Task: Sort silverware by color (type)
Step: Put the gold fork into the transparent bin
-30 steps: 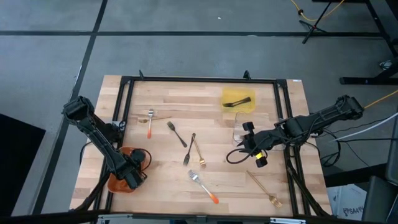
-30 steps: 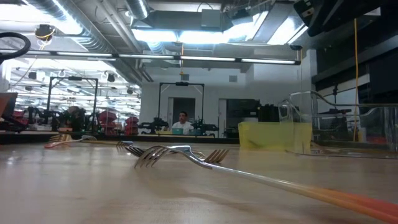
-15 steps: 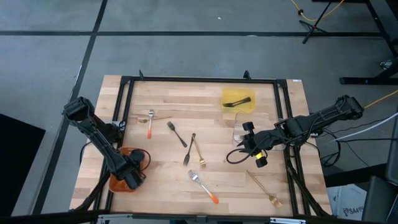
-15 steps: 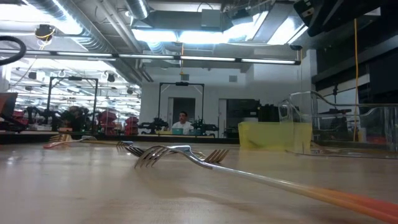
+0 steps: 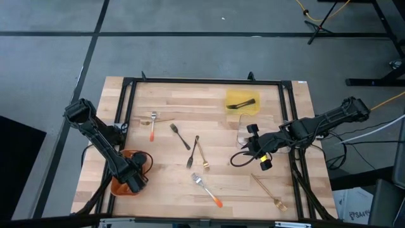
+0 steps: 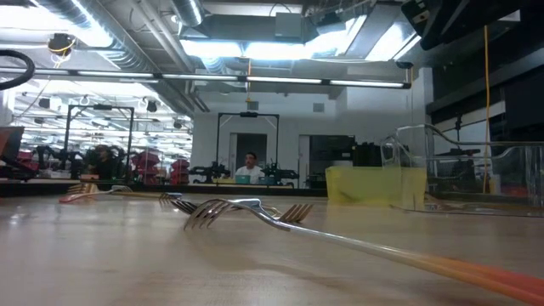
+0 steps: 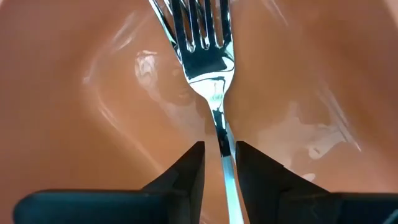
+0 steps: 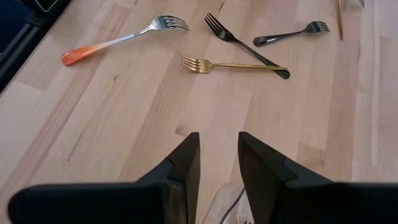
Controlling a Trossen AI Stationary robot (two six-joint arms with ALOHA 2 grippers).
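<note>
My left gripper points down into the orange tray at the table's near left. In the left wrist view it is open, with one finger on each side of the neck of a silver fork that lies on the tray's floor. My right gripper hangs open over the table's right middle with nothing between its fingers. Loose on the wood lie an orange-handled fork, two black forks, a gold fork, another orange-handled fork and a gold utensil.
A yellow tray with a dark utensil in it stands at the far right. A clear tray sits just under my right arm. A black frame runs around the tabletop. In the low view, a person sits far behind the table.
</note>
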